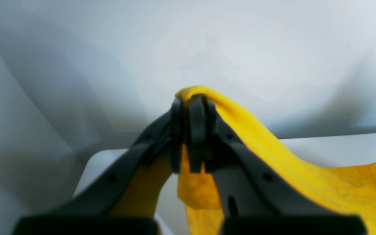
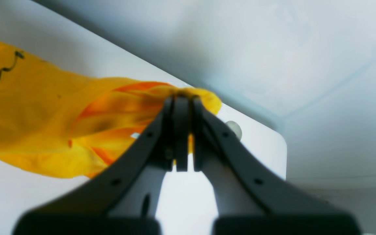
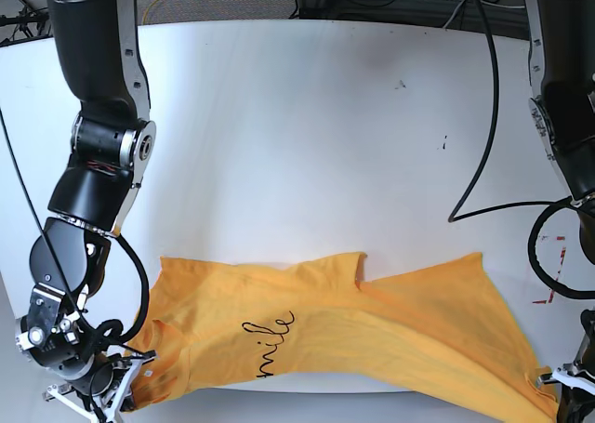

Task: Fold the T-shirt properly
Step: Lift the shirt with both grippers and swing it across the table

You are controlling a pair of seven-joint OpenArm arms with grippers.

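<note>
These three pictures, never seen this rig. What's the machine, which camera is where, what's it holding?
It is a robot with two black arms working over a white table. The base view looks down on the whole table; the other two come from cameras mounted on each wrist, looking along that arm's hand.

On the table lies an orange-yellow T-shirt with black cursive lettering, partly crumpled.

The left hand is the one at the base view's lower right. Its wrist picture shows its fingers pressed together on a fold of the shirt, lifted off the table. The right hand, at the base view's lower left, is likewise closed on bunched fabric at the shirt's other end. So both hands grip the shirt at opposite ends along the table's near edge.
</note>
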